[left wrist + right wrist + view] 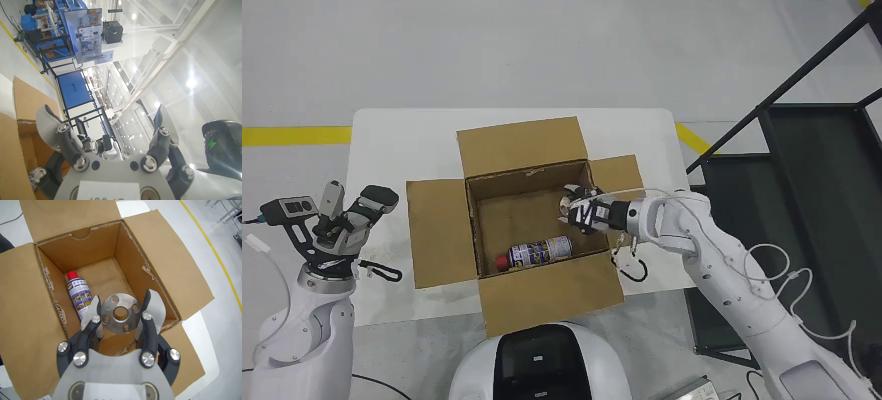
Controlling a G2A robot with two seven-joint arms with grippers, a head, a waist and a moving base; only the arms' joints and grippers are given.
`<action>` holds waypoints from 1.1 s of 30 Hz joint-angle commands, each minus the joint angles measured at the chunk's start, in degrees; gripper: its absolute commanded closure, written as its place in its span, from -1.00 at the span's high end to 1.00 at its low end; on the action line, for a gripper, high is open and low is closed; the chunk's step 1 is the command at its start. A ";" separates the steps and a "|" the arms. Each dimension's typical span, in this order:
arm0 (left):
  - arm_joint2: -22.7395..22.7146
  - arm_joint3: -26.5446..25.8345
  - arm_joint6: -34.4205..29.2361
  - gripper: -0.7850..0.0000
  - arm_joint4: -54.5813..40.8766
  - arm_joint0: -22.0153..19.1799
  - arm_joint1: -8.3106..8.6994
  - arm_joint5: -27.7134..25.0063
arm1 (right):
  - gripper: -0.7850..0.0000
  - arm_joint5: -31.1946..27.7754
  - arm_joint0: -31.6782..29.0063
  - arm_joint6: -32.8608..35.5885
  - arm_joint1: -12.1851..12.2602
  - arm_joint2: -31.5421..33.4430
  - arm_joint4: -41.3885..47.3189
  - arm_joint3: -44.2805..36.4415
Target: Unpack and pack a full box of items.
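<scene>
An open cardboard box stands on the white table, all its flaps folded out. A spray can with a red cap lies on the box floor against one wall. My right gripper hangs over the box's right side, shut on a round metal flange with several bolt holes. My left gripper is raised off the table's left edge, open and holding nothing, pointing up past the box.
A black carabiner hangs from my left arm's wrist, left of the box. Another black hook hangs from my right arm's wrist. A dark metal rack stands to the right of the table.
</scene>
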 commanded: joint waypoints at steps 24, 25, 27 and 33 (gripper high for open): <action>0.00 0.00 0.00 1.00 0.00 0.00 0.00 0.00 | -1.00 2.47 14.71 0.39 -5.31 -15.96 -2.01 15.14; 0.00 0.00 0.00 1.00 0.00 0.00 0.00 0.00 | -1.00 3.08 14.32 0.36 -5.34 -16.05 -2.32 15.55; 0.00 0.00 0.00 1.00 0.00 0.00 0.00 0.00 | -1.00 2.14 14.68 1.72 -5.64 -17.00 -2.03 16.76; 0.00 0.00 0.00 1.00 0.00 0.00 0.00 0.00 | -1.00 0.67 19.25 3.24 -8.14 -21.70 0.65 23.69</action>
